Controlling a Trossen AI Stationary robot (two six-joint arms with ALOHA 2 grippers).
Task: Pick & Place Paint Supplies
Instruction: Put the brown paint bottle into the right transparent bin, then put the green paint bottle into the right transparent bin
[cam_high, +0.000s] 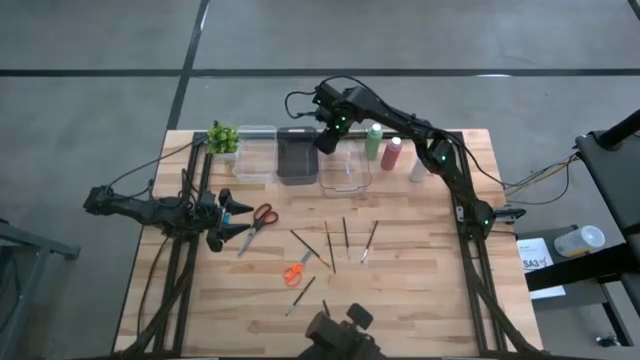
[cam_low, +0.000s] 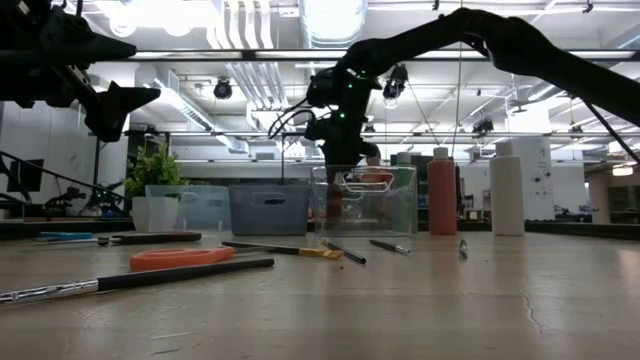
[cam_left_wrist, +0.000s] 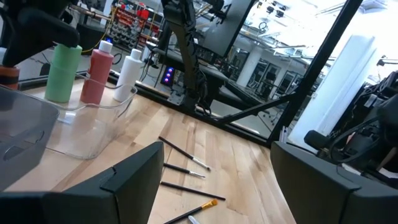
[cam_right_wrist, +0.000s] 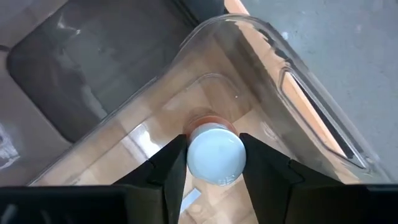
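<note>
My right claw (cam_right_wrist: 211, 163) pinches a small white-capped paint bottle (cam_right_wrist: 215, 155) over the clear bin (cam_right_wrist: 298, 93); my left claw (cam_high: 228, 222) waits, spread wide.

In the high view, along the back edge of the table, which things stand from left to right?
Potted plant → clear bin → dark bin → second clear bin, under the right gripper → green bottle → dark red bottle → white bottle.

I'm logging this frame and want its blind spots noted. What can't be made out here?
- Small bottle in the right gripper: the right wrist view shows little but its white cap; most of its body and any label are hidden.
- High view: the right gripper covers that bottle over the clear bin.
- Low view: brushes lie edge-on, so most bristles can't be read.
</note>
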